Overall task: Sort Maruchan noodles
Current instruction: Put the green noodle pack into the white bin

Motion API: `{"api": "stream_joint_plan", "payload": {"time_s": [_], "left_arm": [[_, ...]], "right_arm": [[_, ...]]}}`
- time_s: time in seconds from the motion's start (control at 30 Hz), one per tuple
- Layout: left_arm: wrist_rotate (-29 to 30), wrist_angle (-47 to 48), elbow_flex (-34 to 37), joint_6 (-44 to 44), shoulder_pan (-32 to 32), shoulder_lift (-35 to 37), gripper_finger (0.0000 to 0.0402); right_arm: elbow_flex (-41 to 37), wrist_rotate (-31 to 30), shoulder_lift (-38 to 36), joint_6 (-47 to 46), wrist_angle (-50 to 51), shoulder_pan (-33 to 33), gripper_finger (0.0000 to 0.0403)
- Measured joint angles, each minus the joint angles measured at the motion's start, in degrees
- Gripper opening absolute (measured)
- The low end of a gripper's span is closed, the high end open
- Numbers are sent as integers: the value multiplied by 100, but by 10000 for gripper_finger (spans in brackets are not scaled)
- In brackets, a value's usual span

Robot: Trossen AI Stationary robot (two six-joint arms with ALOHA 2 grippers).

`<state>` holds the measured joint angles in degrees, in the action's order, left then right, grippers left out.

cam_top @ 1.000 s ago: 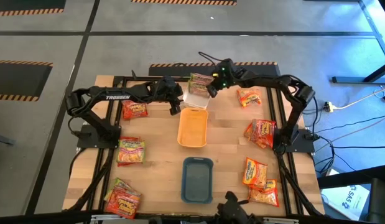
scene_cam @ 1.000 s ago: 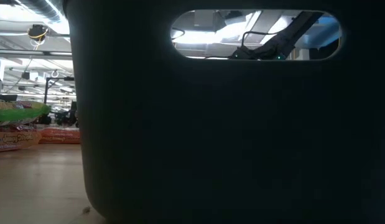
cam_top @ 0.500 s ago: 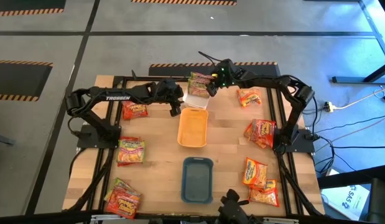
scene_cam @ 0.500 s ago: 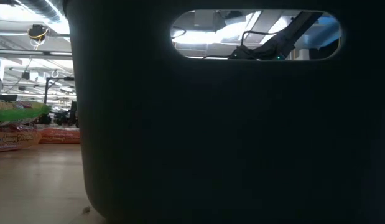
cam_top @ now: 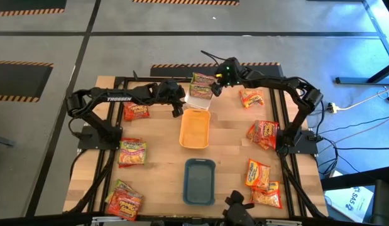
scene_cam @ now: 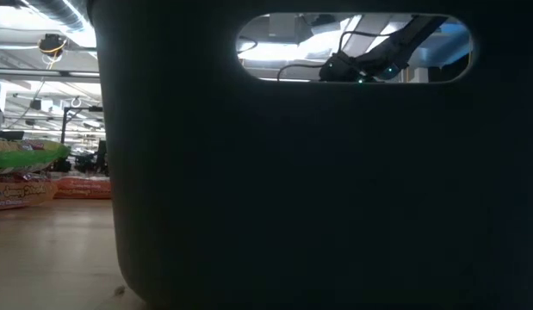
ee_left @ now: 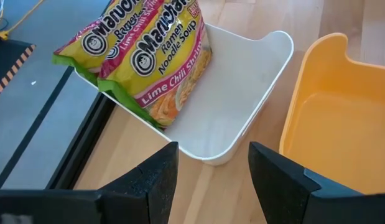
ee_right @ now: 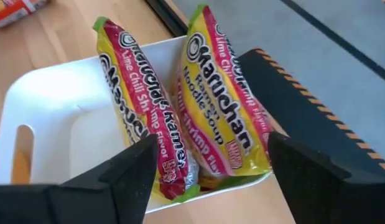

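Two green-pink Maruchan noodle packets (ee_right: 145,137) (ee_right: 223,118) stand on edge in the white tray (cam_top: 197,102), leaning on its far wall; they also show in the high view as packets (cam_top: 202,83). My right gripper (ee_right: 212,143) hangs open just above them, a finger on either side, touching nothing. My left gripper (ee_left: 214,152) waits open at the near left of the white tray (ee_left: 242,93), beside the orange tray (ee_left: 329,124).
The orange tray (cam_top: 195,129) and the teal tray (cam_top: 199,182) lie in a row nearer than the white one. Loose red and orange packets lie at the left (cam_top: 136,112) (cam_top: 132,152) (cam_top: 124,199) and at the right (cam_top: 251,97) (cam_top: 263,133) (cam_top: 258,174). The teal tray's wall (scene_cam: 292,172) blocks the low view.
My right gripper's wrist has rolled a little over the far end of the white tray. The packets in the tray stay where they were.
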<state>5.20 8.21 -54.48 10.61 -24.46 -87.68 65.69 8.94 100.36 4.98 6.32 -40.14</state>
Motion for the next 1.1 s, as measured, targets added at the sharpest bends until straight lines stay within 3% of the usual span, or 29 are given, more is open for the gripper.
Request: {"api": "stream_joint_plan", "payload": {"time_s": [0.37,0.53,0.6,0.77,0.97,1.1], "left_arm": [[-40,-24,-2,2,30,-4,188],[-328,-181,-11,2,26,-97,188],[-433,-207,-11,27,27,-156,188],[-427,-197,-11,46,26,-238,188],[-429,-193,-11,50,27,-236,188],[-426,-191,-11,153,26,-236,188]], "right_arm": [[11,-12,-449,448,-59,44,278],[-5,1203,-460,704,-33,130,277],[-69,1428,-461,930,-40,346,277],[-170,1182,-461,1662,349,831,277],[-173,-31,-448,2150,549,1075,277],[-175,159,-225,2254,336,1043,277]]}}
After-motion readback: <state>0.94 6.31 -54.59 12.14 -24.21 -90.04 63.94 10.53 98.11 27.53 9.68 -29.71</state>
